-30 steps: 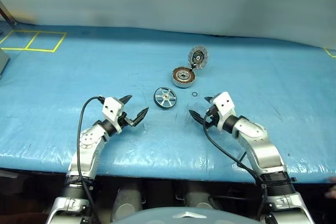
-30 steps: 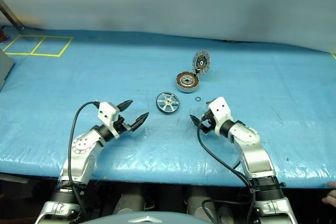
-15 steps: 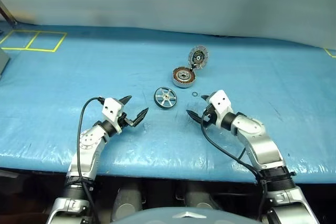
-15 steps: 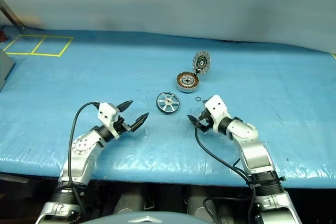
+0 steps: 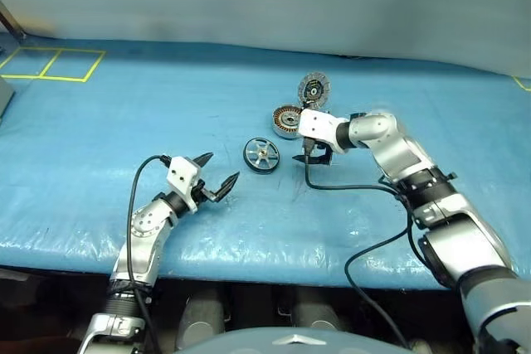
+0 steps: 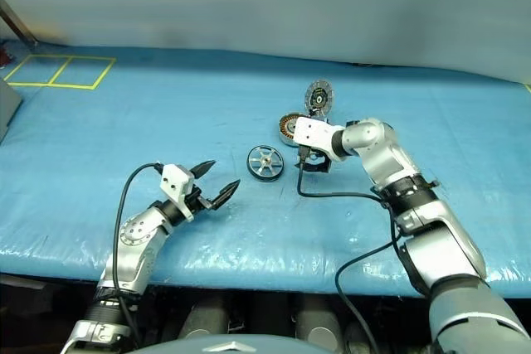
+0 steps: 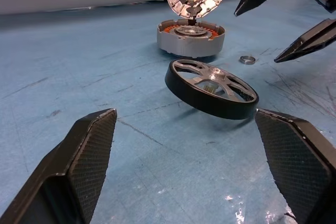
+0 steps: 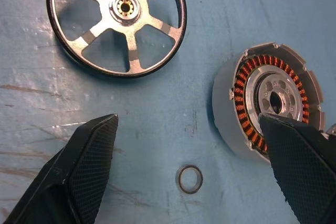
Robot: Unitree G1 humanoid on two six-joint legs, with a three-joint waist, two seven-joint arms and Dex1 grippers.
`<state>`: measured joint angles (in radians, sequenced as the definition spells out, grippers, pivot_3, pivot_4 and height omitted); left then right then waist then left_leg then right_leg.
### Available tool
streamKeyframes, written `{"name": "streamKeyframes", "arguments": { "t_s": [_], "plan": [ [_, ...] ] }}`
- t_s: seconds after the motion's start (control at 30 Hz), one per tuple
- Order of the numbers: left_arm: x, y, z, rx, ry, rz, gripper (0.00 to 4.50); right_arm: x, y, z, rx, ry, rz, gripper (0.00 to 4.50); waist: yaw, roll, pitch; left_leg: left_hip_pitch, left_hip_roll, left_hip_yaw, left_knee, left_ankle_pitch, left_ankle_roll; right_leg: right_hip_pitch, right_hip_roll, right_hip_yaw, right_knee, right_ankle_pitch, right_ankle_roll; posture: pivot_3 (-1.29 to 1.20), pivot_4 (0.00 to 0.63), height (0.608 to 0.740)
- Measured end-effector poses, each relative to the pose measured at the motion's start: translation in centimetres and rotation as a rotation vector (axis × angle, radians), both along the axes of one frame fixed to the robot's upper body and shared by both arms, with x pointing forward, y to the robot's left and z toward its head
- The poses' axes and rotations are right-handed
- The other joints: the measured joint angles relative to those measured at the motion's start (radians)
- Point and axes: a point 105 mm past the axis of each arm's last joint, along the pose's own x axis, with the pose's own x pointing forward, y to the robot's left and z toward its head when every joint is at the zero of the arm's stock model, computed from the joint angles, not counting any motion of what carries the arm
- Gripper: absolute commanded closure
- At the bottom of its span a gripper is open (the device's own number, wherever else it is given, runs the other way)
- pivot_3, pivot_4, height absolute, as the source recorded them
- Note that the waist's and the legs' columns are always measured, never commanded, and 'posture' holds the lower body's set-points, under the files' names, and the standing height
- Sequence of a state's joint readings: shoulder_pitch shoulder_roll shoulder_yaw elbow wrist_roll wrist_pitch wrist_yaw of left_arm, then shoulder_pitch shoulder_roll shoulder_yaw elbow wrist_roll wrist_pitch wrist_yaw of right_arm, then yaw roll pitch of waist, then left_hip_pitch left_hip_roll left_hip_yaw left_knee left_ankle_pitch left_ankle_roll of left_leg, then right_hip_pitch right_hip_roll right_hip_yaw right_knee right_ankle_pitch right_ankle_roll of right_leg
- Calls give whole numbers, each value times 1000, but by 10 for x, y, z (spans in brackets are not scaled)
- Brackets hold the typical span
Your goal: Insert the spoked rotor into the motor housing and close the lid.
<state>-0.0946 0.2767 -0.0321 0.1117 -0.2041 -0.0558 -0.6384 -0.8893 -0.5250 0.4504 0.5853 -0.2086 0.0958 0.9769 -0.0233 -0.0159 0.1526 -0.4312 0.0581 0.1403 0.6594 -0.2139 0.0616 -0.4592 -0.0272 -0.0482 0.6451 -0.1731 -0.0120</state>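
Note:
The spoked rotor [image 5: 260, 155], a flat silver wheel with a dark rim, lies on the blue mat. Just beyond it sits the motor housing [image 5: 284, 118] with copper windings showing, and its hinged lid [image 5: 313, 87] stands upright behind it. My right gripper [image 5: 312, 156] hangs open, tilted down, above the mat to the right of the rotor, holding nothing. In the right wrist view its fingers [image 8: 79, 177] frame a tiny ring on the mat. My left gripper [image 5: 218, 168] is open and empty, level, a short way nearer than the rotor [image 7: 212, 87].
A tiny dark ring [image 8: 189, 178] lies on the mat to the right of the rotor, under my right gripper. The blue mat [image 5: 124, 122] has yellow tape squares [image 5: 50, 64] at the far left. Its front edge runs close below both arms.
My right arm has swung forward and up from the near mat, and its gripper has rolled to point down to the right of the rotor. The left arm stayed where it was.

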Motion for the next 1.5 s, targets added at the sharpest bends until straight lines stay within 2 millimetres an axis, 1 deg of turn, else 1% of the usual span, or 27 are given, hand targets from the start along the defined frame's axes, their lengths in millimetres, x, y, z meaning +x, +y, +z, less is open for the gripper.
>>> {"name": "streamKeyframes", "arguments": {
  "t_s": [0.17, 0.3, 0.43, 0.57, 0.63, 0.77, 0.97, 1.27, 1.37, 1.47, 1.5],
  "plan": [
    [-4, 2, -2, 3, 7, 7, 0, 22, 10, -4, -101, -16, -5, 5, -3, 0, 0, 0, 0, 1, 0, 0, 0, 0, -1, 0, 1, 0, 0, 0, 150, 740],
    [-9, 3, -3, 7, 7, 8, 0, 31, 14, -6, -145, -43, -11, 5, -2, 0, 0, 0, 0, 1, 0, 0, 0, 0, -1, 0, 1, 0, 0, 0, 150, 740],
    [-14, 5, -4, 14, 14, 13, 0, 31, 14, -15, -178, -40, -8, 5, -4, 1, 0, 0, 0, 2, 0, 0, 0, -1, -2, 1, 1, 0, -1, 0, 150, 740],
    [-14, 7, -5, 25, 25, 18, 0, 34, 17, -14, -201, -51, -13, 5, -7, 1, 0, 1, 1, 2, 0, 0, 0, -1, -2, 0, 2, 0, -1, 0, 150, 740],
    [-14, 7, -3, 26, 18, 20, 0, 35, 16, -16, -209, -53, -21, 5, -8, 1, 0, 1, 1, 2, 0, 0, -1, -1, -2, 1, 3, 0, -1, 0, 150, 740],
    [-14, 7, 1, 27, 3, 22, 0, 37, 16, -13, -222, -76, -23, 5, -11, 1, 0, 1, 1, 2, 0, 0, -1, -1, -2, 2, 3, 0, -1, 0, 150, 740],
    [-18, 8, -4, 29, 19, 27, 0, 38, 20, -14, -219, -78, -30, 5, -14, 1, 0, 1, 1, 2, 0, 0, -1, -1, -2, 2, 3, 0, -2, 0, 150, 740],
    [-21, 9, -5, 29, 22, 36, 0, 38, 23, -19, -239, -82, -33, 5, -15, 2, -1, 3, 2, 2, 0, 1, -2, 0, -2, 2, 4, 1, -3, 0, 150, 740],
    [-22, 10, -6, 31, 26, 42, 0, 37, 22, -21, -249, -62, -43, 654, -14, 2, -3, 3, 2, 2, 0, 0, -3, 0, -2, 2, 4, 1, -4, 0, 150, 740],
    [-22, 10, -6, 32, 25, 45, 0, 37, 22, -24, -258, -51, -48, 1601, -14, 2, -5, 3, 2, 2, 0, 0, -3, 0, -2, 2, 4, 1, -4, 0, 150, 740],
    [-22, 10, -6, 32, 26, 47, 0, 37, 22, -24, -261, -52, -49, 1601, -14, 2, -7, 3, 2, 2, 0, 0, -4, 0, -2, 2, 4, 1, -4, 0, 150, 740]
  ]
}}
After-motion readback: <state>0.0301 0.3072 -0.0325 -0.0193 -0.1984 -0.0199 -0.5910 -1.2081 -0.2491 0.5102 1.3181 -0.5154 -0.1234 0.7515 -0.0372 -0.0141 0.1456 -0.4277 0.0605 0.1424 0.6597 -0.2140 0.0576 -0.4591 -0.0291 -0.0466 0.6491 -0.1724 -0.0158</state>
